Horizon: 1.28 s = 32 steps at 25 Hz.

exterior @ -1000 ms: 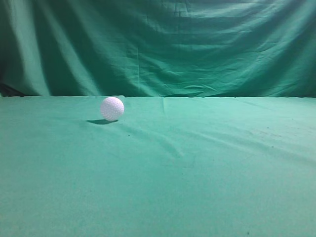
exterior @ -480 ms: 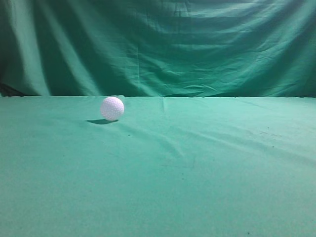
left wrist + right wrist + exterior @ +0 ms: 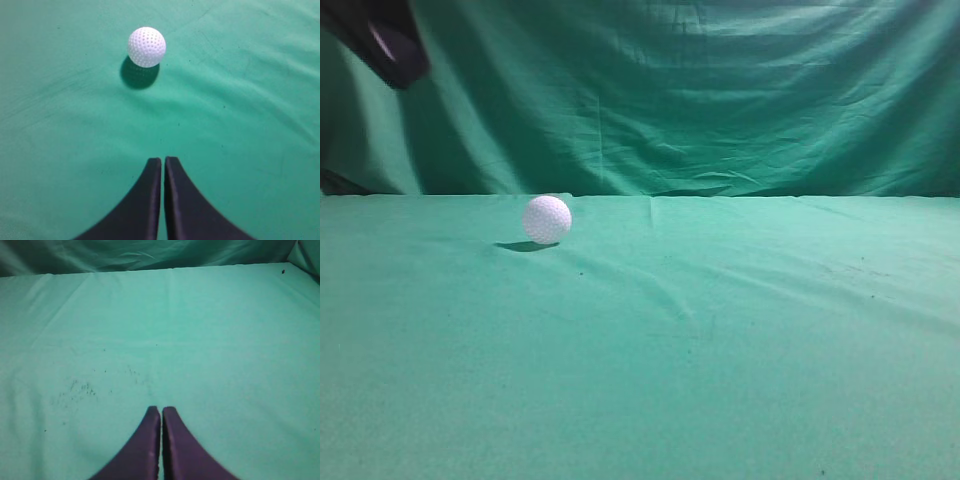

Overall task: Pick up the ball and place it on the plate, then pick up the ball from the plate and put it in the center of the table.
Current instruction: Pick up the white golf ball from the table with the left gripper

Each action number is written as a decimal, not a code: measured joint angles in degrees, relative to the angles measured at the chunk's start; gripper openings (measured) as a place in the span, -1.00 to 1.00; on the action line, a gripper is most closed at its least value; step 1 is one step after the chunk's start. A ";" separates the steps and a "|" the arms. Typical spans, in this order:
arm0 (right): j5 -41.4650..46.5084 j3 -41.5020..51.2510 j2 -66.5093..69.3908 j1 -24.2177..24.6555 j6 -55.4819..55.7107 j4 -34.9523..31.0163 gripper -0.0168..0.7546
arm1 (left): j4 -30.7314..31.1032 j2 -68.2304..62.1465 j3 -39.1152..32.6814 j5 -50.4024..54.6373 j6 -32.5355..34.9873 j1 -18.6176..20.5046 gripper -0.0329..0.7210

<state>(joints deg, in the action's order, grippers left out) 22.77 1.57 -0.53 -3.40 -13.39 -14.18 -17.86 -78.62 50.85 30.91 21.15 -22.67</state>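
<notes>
The white dimpled ball [image 3: 547, 219] rests on the teal-green table [image 3: 720, 340], left of the middle and toward the back. It also shows in the left wrist view [image 3: 146, 46], ahead of my left gripper [image 3: 163, 160], which is shut and empty above the cloth. A dark part of the left arm [image 3: 385, 40] shows at the top left of the exterior view. My right gripper [image 3: 161, 410] is shut and empty over bare cloth. No plate is in view.
A darker green draped backdrop [image 3: 670, 90] hangs behind the table's back edge. The cloth has soft wrinkles near the middle [image 3: 670, 295] and small dark specks [image 3: 75, 390] in the right wrist view.
A dark part of the left arm has come into the exterior view at the top left. The ball has not moved.
</notes>
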 joint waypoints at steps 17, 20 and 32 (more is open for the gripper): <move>0.00 0.00 0.00 0.00 0.00 0.00 -0.96 | 10.57 -22.16 25.94 9.16 -7.81 -5.55 -0.91; 0.00 0.00 0.00 0.00 0.00 0.00 -0.96 | 16.05 -22.80 26.15 7.97 -13.67 -6.13 -0.91; 0.00 0.00 0.00 0.00 0.00 0.00 -0.96 | 10.93 -27.46 27.46 4.73 -16.46 -6.13 0.73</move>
<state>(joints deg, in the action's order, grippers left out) 22.77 1.57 -0.53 -3.40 -13.39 -14.18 -6.93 -106.08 78.31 35.64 4.69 -28.80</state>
